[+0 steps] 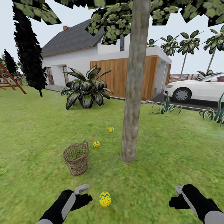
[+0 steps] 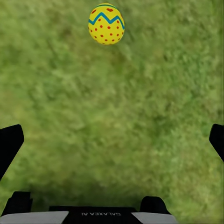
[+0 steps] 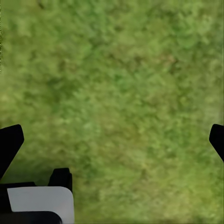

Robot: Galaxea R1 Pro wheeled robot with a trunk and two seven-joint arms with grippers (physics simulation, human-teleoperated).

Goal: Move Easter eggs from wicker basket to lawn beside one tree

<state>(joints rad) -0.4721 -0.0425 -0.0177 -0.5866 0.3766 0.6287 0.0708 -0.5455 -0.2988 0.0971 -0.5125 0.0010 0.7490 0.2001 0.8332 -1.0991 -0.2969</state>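
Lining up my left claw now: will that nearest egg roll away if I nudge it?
Probably: the egg is smooth, rounded and lies loose on flat lawn. Its curved shell may squirt from the open left claw unless centred.

This is a home garden, rendered in simulation. A wide green lawn [image 1: 37,124] runs up to a white house [image 1: 77,59] with a grey pitched roof and a timber-clad garage front [image 1: 115,74]. A tall bare-trunked tree [image 1: 134,93] stands on the grass, a dark conifer [image 1: 28,53] and a broad-leaved shrub [image 1: 86,88] nearer the house. A white car [image 1: 199,88] sits parked by it, with palms [image 1: 186,46] and a slatted fence [image 1: 183,77] beyond.
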